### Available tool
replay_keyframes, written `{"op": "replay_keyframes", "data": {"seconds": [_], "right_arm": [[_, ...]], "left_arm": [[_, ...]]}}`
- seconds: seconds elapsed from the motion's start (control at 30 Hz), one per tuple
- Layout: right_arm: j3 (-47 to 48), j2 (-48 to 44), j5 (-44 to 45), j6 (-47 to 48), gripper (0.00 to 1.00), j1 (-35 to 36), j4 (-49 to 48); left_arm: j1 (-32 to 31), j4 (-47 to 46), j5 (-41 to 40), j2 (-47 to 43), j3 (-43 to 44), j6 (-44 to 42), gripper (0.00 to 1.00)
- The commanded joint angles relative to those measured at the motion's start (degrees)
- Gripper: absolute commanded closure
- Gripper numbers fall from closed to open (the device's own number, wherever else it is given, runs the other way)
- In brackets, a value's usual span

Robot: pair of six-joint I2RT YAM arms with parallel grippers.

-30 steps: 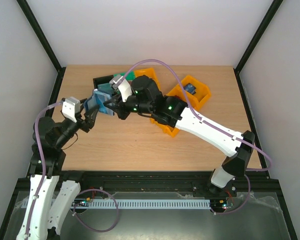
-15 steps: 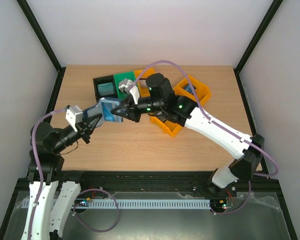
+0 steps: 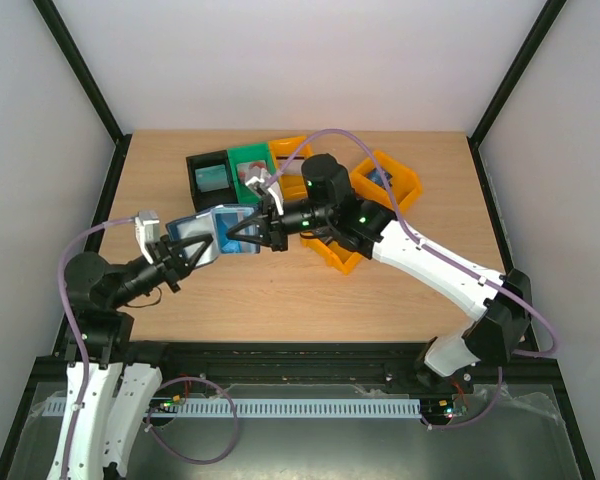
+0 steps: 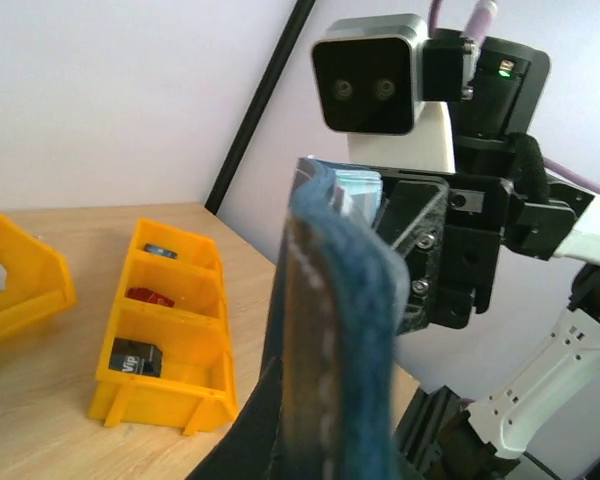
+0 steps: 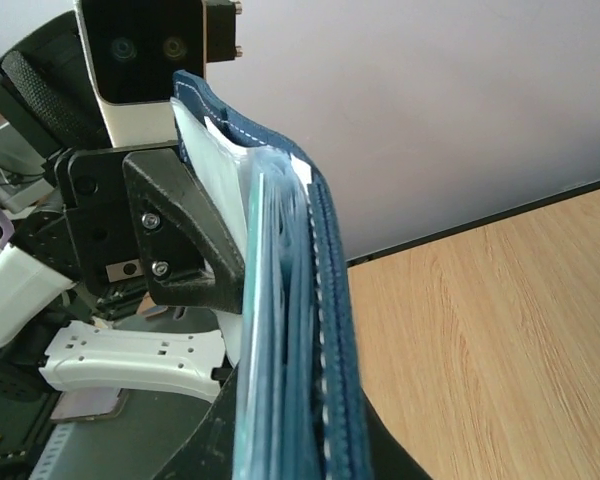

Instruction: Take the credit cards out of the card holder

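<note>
Seen from above, the card holder (image 3: 210, 226) hangs open in the air in front of the black bin (image 3: 194, 170). It is a little further out from the bin than half a second ago, both arms having drawn back with it. The left tool (image 3: 185, 250) is closed on one flap, its arm stretched high over the surface (image 3: 280, 290). The right tool (image 3: 238, 236) is closed on the other flap, its arm reaching in from the right.

In the left wrist view, the card holder (image 4: 340, 330) stands edge-on, with the credit cards (image 4: 358, 183) peeping from its top.

In the right wrist view, the credit cards (image 5: 265, 330) sit tucked inside the card holder (image 5: 330, 330), teal edges showing.
</note>
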State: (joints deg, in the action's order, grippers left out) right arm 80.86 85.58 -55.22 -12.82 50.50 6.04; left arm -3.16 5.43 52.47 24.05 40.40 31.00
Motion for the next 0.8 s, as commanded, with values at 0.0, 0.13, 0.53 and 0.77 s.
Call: {"op": "replay_keyframes", "data": {"seconds": [0.0,0.13,0.53,0.77], "right_arm": [[-1.9,-2.9,-1.6,-3.6,0.98,-1.5,-4.0],[-0.8,-1.8,6.5,-7.6,0.98,-1.5,-3.5],[9.1,9.4,49.1,-18.8,0.98,1.5,15.3],[16.4,14.1,52.8,-16.3,0.98,6.3,18.1]], "left_arm": [[1.1,1.9,-11.1,0.5,0.4,0.5,0.91],[1.6,12.2,-32.6,2.7,1.5,-9.4,0.53],[1.6,12.6,-36.3,4.9,5.4,-21.9,0.7],[-2.8,1.5,-6.1,4.3,-1.3,-6.7,0.78]]}}
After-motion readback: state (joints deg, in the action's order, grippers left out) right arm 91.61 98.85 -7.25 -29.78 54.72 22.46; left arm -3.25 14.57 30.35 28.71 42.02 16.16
